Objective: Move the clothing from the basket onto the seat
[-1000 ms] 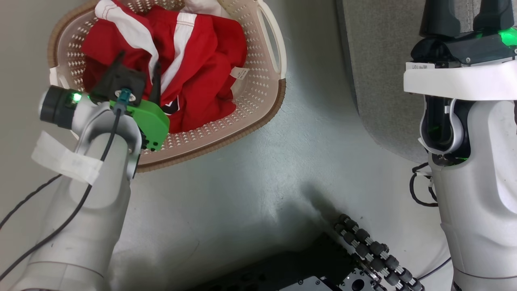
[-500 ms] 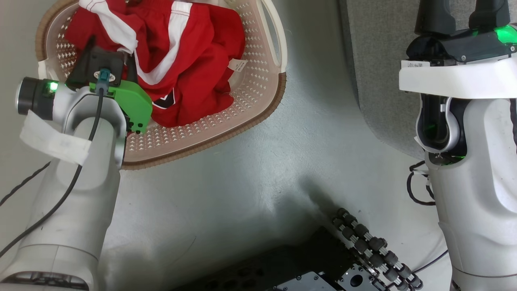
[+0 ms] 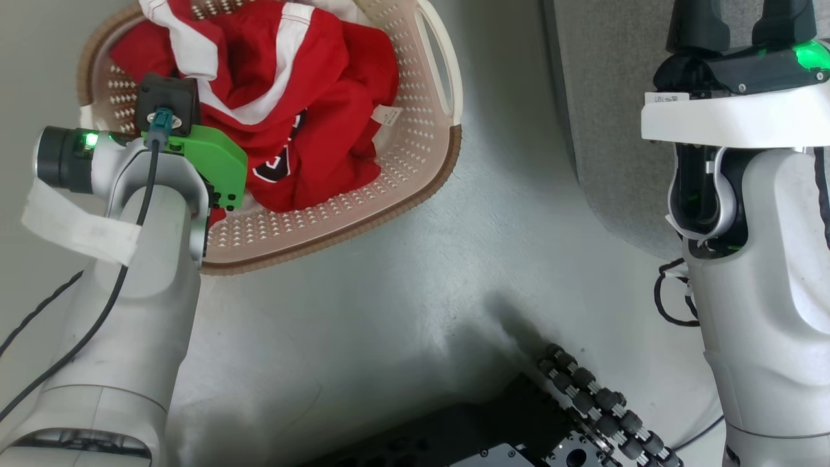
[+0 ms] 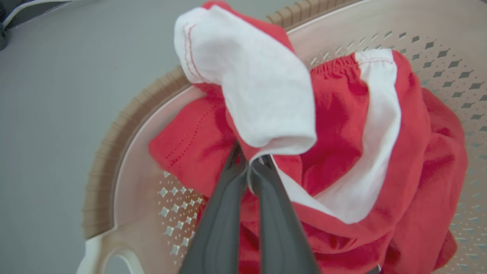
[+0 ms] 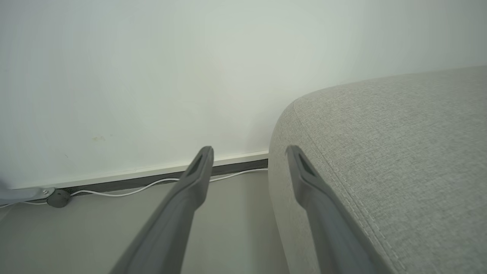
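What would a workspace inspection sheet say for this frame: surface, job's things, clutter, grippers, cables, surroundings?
Surface: grey floor, with the laundry basket standing on it.
Job's things: red and white clothing heaped in the laundry basket; grey sofa to the right, apart from the basket.
Clutter: nothing seen.
Grippers: left gripper shut on a fold of the clothing inside the basket; right gripper open, holding nothing, by the sofa's edge.
Cables: black cable along the left arm; white cable along the skirting.
Surroundings: pale wall behind the sofa.

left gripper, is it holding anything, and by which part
The left gripper is shut on the clothing, pinching a fold where the red cloth meets a white band.
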Motion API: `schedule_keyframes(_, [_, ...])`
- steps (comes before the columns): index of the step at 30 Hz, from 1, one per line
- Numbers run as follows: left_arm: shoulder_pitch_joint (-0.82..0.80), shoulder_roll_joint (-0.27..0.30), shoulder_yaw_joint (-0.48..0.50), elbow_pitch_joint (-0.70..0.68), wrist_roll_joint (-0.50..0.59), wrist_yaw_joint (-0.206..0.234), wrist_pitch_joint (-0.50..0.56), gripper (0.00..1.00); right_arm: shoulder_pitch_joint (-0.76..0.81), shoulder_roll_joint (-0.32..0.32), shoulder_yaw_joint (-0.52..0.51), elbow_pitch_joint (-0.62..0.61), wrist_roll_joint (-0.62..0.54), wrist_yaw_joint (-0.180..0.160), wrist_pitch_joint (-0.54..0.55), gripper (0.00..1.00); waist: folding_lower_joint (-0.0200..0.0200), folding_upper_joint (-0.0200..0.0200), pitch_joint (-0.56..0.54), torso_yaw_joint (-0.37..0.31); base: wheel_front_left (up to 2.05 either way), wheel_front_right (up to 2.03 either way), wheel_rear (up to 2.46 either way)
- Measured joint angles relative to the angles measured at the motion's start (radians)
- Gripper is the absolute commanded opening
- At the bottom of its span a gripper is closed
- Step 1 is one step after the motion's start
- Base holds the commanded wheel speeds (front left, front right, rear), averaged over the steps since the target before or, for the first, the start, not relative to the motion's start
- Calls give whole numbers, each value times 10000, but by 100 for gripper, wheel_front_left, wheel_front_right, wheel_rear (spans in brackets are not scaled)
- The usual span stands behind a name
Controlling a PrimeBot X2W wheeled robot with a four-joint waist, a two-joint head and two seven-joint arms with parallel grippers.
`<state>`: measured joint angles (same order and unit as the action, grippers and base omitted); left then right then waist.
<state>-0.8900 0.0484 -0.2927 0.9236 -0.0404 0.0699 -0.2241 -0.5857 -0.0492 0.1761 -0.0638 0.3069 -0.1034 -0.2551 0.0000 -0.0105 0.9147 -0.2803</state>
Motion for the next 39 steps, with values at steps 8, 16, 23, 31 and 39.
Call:
schedule_keyframes(8, [295,-104,-10,-493,-633,-637,-272,0,303,-2,-320,539,-267,35,-2,100,0,0,-652,241,0,0,0])
schedule_keyframes(16, [635,-115,-339,-1057,-798,-1152,-280,0,612,0,-441,894,-456,188,0,100,0,0,-1461,514,0,0,0])
schedule_keyframes(23, [660,-132,-817,-2213,-920,-1592,-278,0,899,2,-600,1185,-541,328,0,100,0,0,-2389,795,0,0,0])
schedule_keyframes(31, [824,-150,-1402,-2755,-1400,-1753,-278,0,1321,2,-970,1538,-545,433,0,100,-1,0,-3510,1096,0,0,0])
schedule_keyframes(39, [1134,-155,-1783,-2895,-2015,-1841,-278,0,1961,2,-1101,2059,-690,717,0,100,-1,0,-4637,1441,0,0,0])
